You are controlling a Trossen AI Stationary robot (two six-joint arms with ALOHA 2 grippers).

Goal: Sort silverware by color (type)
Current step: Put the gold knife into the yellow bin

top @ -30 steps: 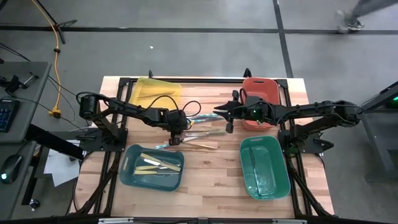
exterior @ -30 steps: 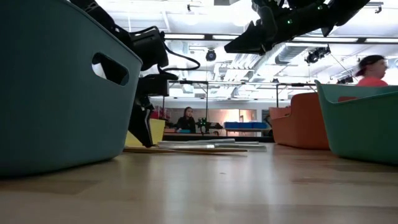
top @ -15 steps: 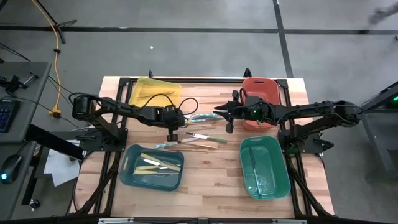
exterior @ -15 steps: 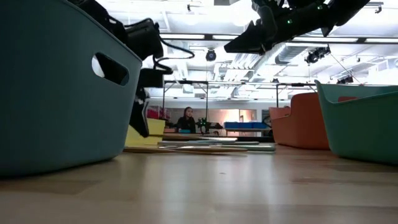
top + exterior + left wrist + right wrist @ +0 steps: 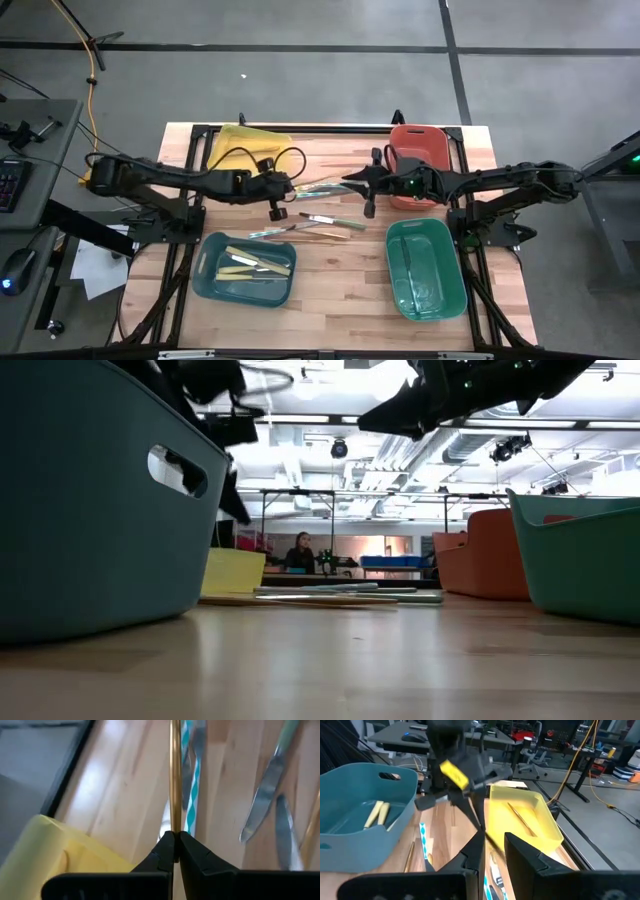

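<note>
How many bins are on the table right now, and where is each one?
4. The yellow bin is at the far left, the orange bin at the far right, the blue bin at the near left and the green bin at the near right. None look hidden.

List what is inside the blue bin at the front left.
In the blue bin, the high view shows a few cream-yellow utensils lying across its floor. Nothing else shows there; whether anything lies beneath them cannot be seen.
</note>
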